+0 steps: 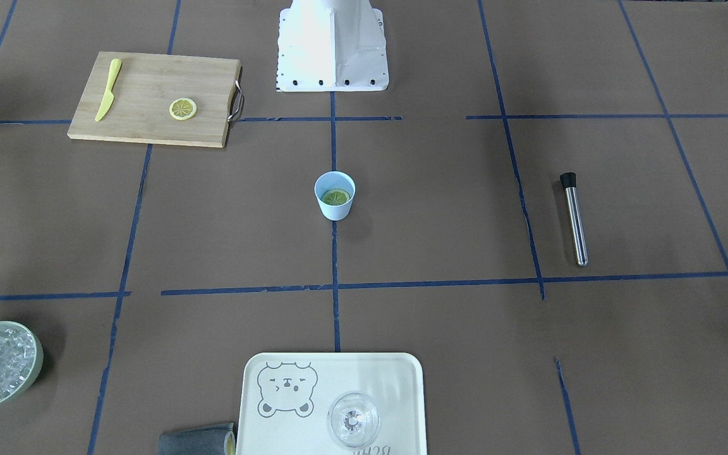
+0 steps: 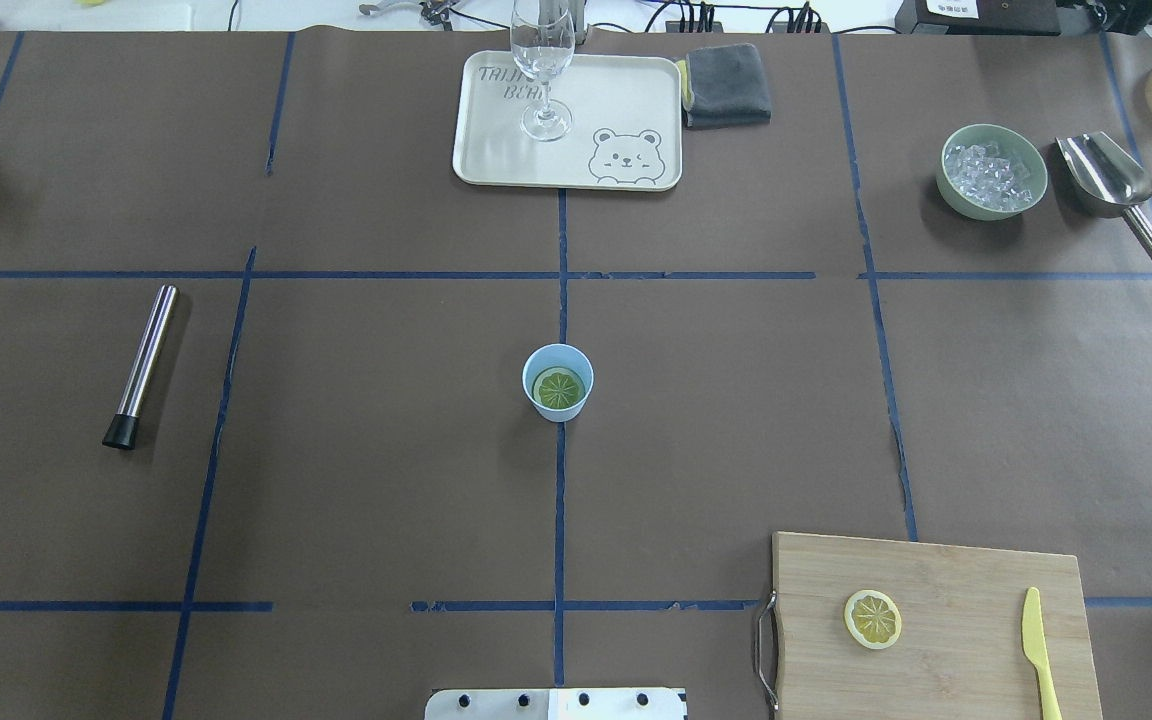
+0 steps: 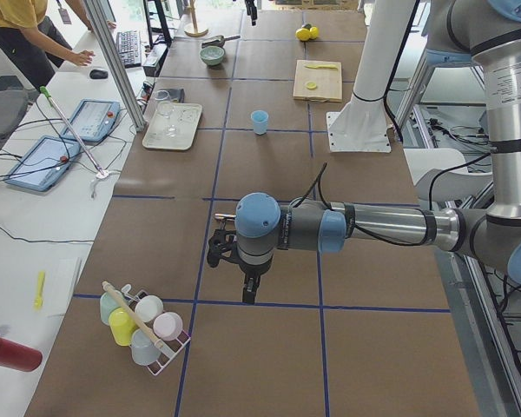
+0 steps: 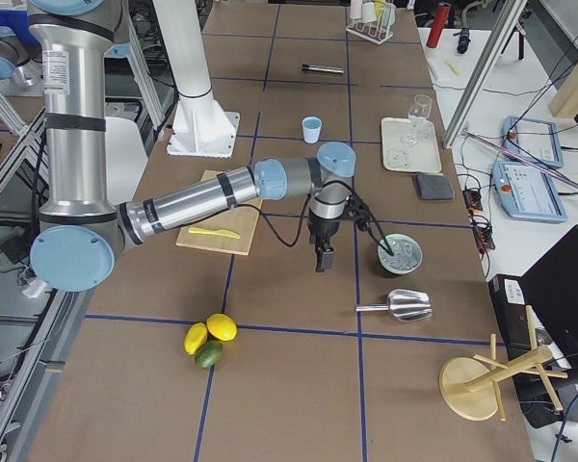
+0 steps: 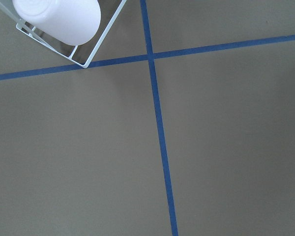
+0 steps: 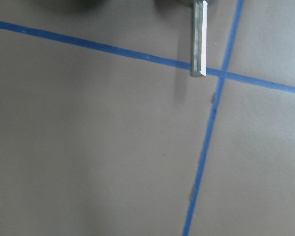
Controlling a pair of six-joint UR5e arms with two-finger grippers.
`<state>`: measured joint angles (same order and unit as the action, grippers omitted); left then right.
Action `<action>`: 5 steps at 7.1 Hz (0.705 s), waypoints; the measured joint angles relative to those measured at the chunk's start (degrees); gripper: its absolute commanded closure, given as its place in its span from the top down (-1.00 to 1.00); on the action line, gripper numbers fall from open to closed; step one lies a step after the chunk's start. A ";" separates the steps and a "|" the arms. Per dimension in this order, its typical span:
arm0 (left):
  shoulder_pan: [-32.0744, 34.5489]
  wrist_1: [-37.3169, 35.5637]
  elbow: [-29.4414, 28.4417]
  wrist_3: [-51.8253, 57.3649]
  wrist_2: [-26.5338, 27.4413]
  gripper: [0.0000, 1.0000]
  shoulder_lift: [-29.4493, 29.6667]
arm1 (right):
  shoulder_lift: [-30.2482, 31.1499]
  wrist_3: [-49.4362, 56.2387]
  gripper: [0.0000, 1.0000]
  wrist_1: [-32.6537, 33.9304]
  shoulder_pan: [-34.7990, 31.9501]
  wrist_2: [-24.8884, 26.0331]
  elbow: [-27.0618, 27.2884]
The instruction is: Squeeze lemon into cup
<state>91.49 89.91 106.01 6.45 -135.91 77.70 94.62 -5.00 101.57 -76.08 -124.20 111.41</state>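
Note:
The light-blue cup [image 1: 335, 212] stands upright at the table's centre, and it also shows in the overhead view [image 2: 561, 414]. The lemon [image 1: 335, 197] lies inside it, cut face up [image 2: 558, 388]. My left gripper [image 3: 247, 291] hangs over bare table far from the cup, near a rack of cups, and shows only in the left side view. My right gripper [image 4: 321, 260] hangs over the table between the cutting board and the ice bowl, and shows in the right side view and, far off, at the top of the left side view. I cannot tell whether either is open or shut. Neither wrist view shows fingers.
A wooden cutting board [image 2: 946, 590] holds a thin lemon slice [image 2: 873, 619] and a yellow knife [image 2: 1039, 650]. A steel muddler [image 2: 141, 365], a tray [image 2: 496, 150] with a clear glass [image 2: 542, 70], an ice bowl [image 2: 994, 170] and a scoop [image 2: 1106, 180] lie around.

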 measured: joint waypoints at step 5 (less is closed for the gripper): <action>-8.28 -0.06 -0.39 -11.83 0.56 1.00 4.51 | 11.35 5.25 1.00 -14.17 -8.75 -3.33 -6.60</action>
<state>83.22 89.85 105.63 -5.38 -135.35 82.21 105.97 0.25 87.40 -84.83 -127.53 104.81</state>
